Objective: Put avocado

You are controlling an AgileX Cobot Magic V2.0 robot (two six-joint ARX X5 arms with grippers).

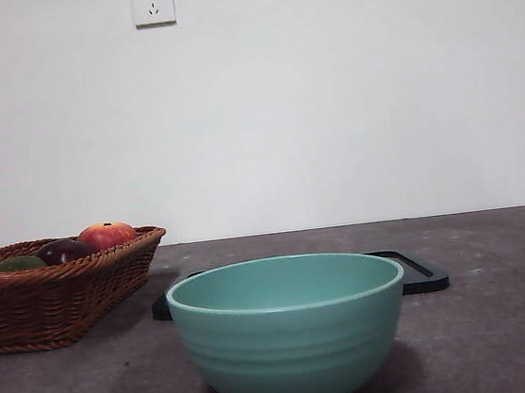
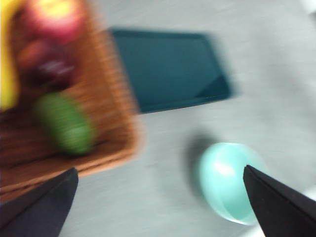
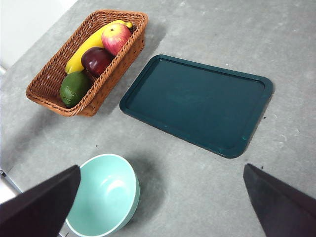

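The dark green avocado lies in the wicker basket, at the end nearest the bowl; it also shows in the blurred left wrist view and as a low green top in the front view. My left gripper is open and empty, high above the table between the basket and the bowl. My right gripper is open and empty, high above the table.
The basket also holds a dark purple fruit, a red apple-like fruit and a banana. A dark green tray lies flat beside it. A mint green bowl stands in front, also seen in the right wrist view.
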